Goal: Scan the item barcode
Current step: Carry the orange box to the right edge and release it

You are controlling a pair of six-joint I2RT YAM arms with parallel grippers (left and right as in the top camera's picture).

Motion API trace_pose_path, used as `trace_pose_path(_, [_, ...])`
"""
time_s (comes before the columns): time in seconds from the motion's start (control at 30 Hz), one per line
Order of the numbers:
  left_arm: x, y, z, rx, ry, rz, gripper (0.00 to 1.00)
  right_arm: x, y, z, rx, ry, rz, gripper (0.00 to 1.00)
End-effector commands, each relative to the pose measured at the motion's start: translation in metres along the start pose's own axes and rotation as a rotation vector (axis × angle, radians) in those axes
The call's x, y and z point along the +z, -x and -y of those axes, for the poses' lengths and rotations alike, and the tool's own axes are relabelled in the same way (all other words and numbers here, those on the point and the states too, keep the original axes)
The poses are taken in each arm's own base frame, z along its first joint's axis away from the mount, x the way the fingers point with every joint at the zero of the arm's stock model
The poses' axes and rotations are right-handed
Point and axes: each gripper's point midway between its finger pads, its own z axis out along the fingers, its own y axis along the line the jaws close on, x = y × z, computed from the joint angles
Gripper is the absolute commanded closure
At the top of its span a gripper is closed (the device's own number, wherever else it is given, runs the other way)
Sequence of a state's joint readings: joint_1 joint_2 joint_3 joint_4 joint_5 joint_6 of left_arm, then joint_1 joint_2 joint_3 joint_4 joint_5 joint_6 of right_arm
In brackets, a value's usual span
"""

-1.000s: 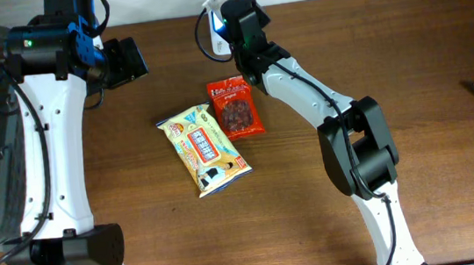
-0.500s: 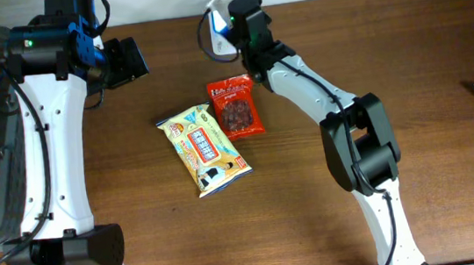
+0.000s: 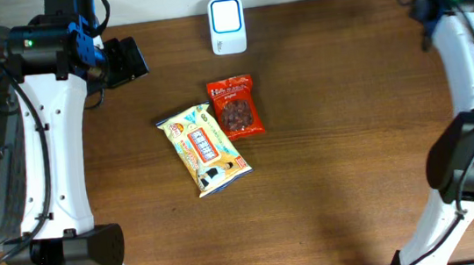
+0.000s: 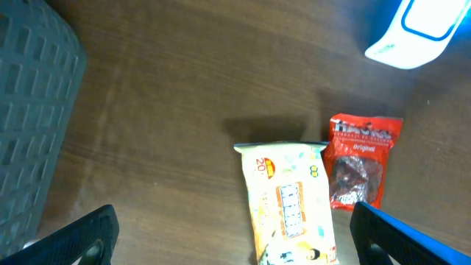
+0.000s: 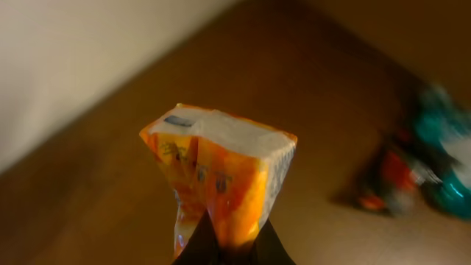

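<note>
Red and teal objects beyond the orange pack are blurred.

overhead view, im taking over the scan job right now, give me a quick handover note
Left gripper: open, empty, over the rear left of the table.
Right gripper: shut on an orange packet, far right, well away from the scanner.
Red snack bag and yellow pack lie side by side mid-table, in front of the scanner.
Done: orange packet picked up; whether it was scanned can't be told.
Left: scan the two lying packs.
</note>
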State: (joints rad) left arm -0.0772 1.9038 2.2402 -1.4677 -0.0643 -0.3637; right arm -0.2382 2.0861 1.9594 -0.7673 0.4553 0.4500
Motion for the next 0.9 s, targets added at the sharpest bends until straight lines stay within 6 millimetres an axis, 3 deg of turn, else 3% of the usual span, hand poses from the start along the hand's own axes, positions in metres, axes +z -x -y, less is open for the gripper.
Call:
trace_pose_path(0.0, [0.001, 0.001, -0.003, -0.011, 0.012, 0.001, 0.01, 0.022, 0.004, 0.081, 0.134, -0.144, -0.065, 0.96])
trace_pose_path(0.07, [0.001, 0.001, -0.003, -0.011, 0.012, 0.001, 0.01, 0.034, -0.003, 0.126, 0.172, -0.221, -0.115, 0.96])
trace_pose_path(0.1, [0.001, 0.001, -0.003, -0.011, 0.012, 0.001, 0.01, 0.045, -0.014, 0.164, 0.208, -0.282, -0.157, 0.96])
trace_pose_path(0.2, [0.001, 0.001, -0.003, -0.012, 0.013, 0.001, 0.01, 0.065, -0.035, 0.212, 0.268, -0.348, -0.204, 0.96])
trace_pose_path(0.27, [0.001, 0.0, -0.002, -0.011, 0.012, 0.001, 0.01, 0.078, -0.049, 0.23, 0.317, -0.332, -0.23, 0.96])
trace_pose_path(0.33, [0.001, 0.001, -0.003, -0.011, 0.012, 0.001, 0.01, 0.088, -0.055, 0.23, 0.345, -0.286, -0.239, 0.96])
trace_pose_path(0.37, [0.001, 0.001, -0.003, -0.011, 0.012, 0.001, 0.01, 0.089, -0.056, 0.231, 0.347, -0.284, -0.238, 0.91])
trace_pose_path(0.4, [0.001, 0.001, -0.003, -0.011, 0.012, 0.001, 0.01, 0.09, -0.057, 0.231, 0.347, -0.283, -0.237, 0.84])
trace_pose_path(0.47, [0.001, 0.001, -0.003, -0.011, 0.012, 0.001, 0.01, 0.09, -0.057, 0.231, 0.347, -0.283, -0.238, 0.38])
trace_pose_path(0.5, [0.001, 0.001, -0.003, -0.011, 0.012, 0.001, 0.01, 0.09, -0.059, 0.231, 0.344, -0.286, -0.244, 0.01])
trace_pose_path(0.6, [0.001, 0.0, -0.003, -0.011, 0.012, 0.0, 0.01, 0.086, -0.065, 0.232, 0.329, -0.291, -0.272, 0.01])
trace_pose_path(0.67, [0.001, 0.0, -0.003, -0.011, 0.012, 0.001, 0.01, 0.076, -0.062, 0.228, 0.324, -0.279, -0.286, 0.01])
trace_pose_path(0.73, [0.001, 0.0, -0.003, -0.011, 0.012, 0.001, 0.01, 0.061, -0.051, 0.21, 0.288, -0.186, -0.285, 0.01])
trace_pose_path(0.8, [0.001, 0.0, -0.003, -0.011, 0.012, 0.001, 0.01, 0.04, -0.042, 0.157, 0.214, 0.107, -0.311, 0.01])
trace_pose_path(0.87, [0.001, 0.001, -0.003, -0.011, 0.012, 0.001, 0.01, -0.002, -0.042, 0.071, 0.097, 0.591, -0.358, 0.01])
